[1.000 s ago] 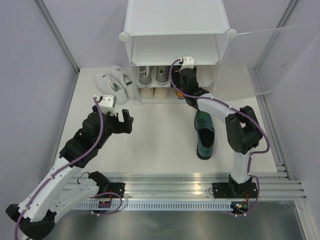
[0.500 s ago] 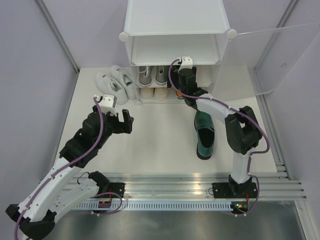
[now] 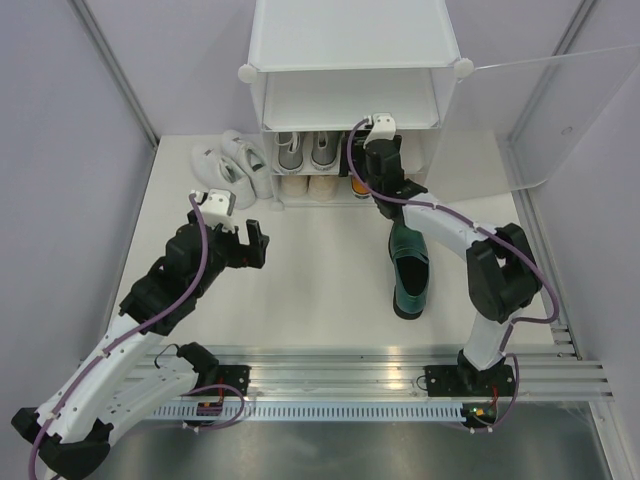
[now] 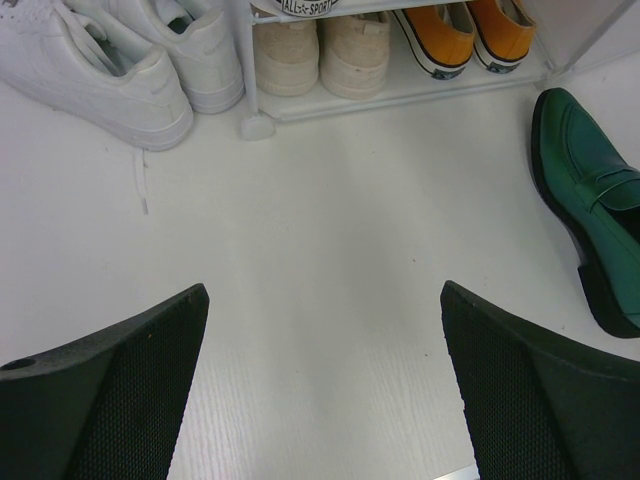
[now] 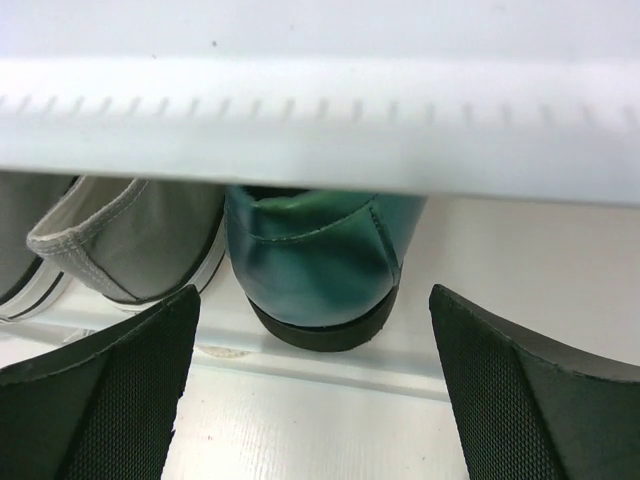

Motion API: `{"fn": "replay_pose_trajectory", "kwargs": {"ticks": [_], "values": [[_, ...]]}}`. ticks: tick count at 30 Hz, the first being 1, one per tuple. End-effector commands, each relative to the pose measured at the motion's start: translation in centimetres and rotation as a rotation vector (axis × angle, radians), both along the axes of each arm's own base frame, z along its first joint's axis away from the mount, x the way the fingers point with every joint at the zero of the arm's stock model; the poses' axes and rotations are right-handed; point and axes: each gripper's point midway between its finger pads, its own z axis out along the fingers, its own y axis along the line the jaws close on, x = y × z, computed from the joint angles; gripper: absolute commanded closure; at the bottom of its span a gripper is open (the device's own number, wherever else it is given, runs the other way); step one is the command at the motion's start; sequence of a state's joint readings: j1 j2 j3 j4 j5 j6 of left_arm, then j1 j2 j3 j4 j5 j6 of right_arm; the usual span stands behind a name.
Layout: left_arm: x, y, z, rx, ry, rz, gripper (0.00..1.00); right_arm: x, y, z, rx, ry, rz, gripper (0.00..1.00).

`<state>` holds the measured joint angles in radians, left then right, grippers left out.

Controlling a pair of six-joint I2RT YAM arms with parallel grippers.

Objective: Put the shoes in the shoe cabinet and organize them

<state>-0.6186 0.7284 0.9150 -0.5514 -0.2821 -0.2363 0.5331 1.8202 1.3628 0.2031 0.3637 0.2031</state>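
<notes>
Right wrist view: the right hand (image 5: 315,395) is wide open and empty before a shelf edge (image 5: 320,120) of the shoe cabinet (image 3: 350,45). One glossy green loafer (image 5: 315,270) sits there heel-out at frame centre, beside a grey canvas shoe (image 5: 130,240). In the top external view the second green loafer (image 3: 410,272) lies on the table (image 3: 320,300), right of centre. The left hand (image 3: 240,240), also open, hovers at left. The loafer looks light, stiff-soled and slick, so pinching the heel collar seems safest.

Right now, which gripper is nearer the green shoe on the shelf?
Right. The right gripper is open at the heel of the green shoe; the left gripper hovers over the table.
</notes>
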Motion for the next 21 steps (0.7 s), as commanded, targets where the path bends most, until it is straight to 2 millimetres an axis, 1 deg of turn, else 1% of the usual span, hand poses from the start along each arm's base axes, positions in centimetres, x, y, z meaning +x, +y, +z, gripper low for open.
{"fn": "replay_pose_trajectory", "kwargs": {"ticks": [1, 2, 4, 6, 7, 9, 10, 12, 13, 14, 15, 16, 17, 18, 19, 20, 21], "values": [[0.2, -0.2, 0.3, 0.025, -0.024, -0.03, 0.01, -0.9, -0.4, 2.8, 0.047, -0.053, -0.005, 0.02], [0.2, -0.2, 0.2, 0.027, -0.023, -0.027, 0.0, -1.3, -0.6, 2.3, 0.046, -0.041, -0.008, 0.02], [0.2, -0.2, 0.3, 0.028, -0.025, -0.028, 0.0, -2.3, -1.2, 1.9, 0.047, -0.031, -0.013, 0.02], [0.2, -0.2, 0.2, 0.03, -0.022, -0.027, 0.0, -3.1, -1.7, 1.9, 0.055, -0.028, -0.017, 0.02], [0.2, -0.2, 0.2, 0.028, -0.023, -0.026, 0.01, -4.1, -2.3, 1.9, 0.055, -0.028, -0.015, 0.02], [0.2, -0.3, 0.1, 0.028, -0.02, -0.029, 0.01, -5.2, -2.6, 2.0, 0.06, -0.032, 0.005, 0.02], [0.3, -0.3, 0.1, 0.03, -0.019, -0.028, 0.0, -6.4, -3.3, 2.3, 0.064, -0.035, 0.01, 0.02], [0.3, -0.3, 0.0, 0.032, -0.015, -0.028, 0.0, -7.9, -3.7, 2.5, 0.065, -0.038, 0.027, 0.02], [0.3, -0.2, 0.0, 0.033, -0.016, -0.026, 0.0, -9.2, -4.6, 2.9, 0.065, -0.047, 0.028, 0.02], [0.3, -0.3, 0.0, 0.031, -0.016, -0.029, 0.0, -9.9, -5.0, 3.2, 0.069, -0.05, 0.028, 0.02], [0.3, -0.3, 0.0, 0.032, -0.015, -0.028, 0.01, -10.8, -5.5, 3.0, 0.063, -0.037, 0.027, 0.02], [0.3, -0.3, -0.1, 0.034, -0.013, -0.029, 0.01, -12.0, -6.4, 3.5, 0.069, -0.045, 0.021, 0.02], [0.3, -0.3, 0.0, 0.033, -0.014, -0.029, 0.0, -12.7, -7.0, 3.6, 0.071, -0.04, 0.006, 0.02], [0.3, -0.3, 0.0, 0.031, -0.016, -0.03, 0.0, -13.5, -7.8, 2.7, 0.054, -0.004, -0.01, 0.02], [0.3, -0.3, 0.0, 0.031, -0.015, -0.03, 0.0, -14.5, -8.9, 2.8, 0.052, -0.004, -0.043, 0.02], [0.3, -0.4, 0.0, 0.032, -0.013, -0.032, 0.01, -15.0, -9.5, 2.3, 0.06, 0.016, -0.066, 0.02], [0.3, -0.4, 0.0, 0.032, -0.013, -0.032, 0.0, -15.9, -10.5, 0.9, 0.034, 0.073, -0.096, 0.02]]}}
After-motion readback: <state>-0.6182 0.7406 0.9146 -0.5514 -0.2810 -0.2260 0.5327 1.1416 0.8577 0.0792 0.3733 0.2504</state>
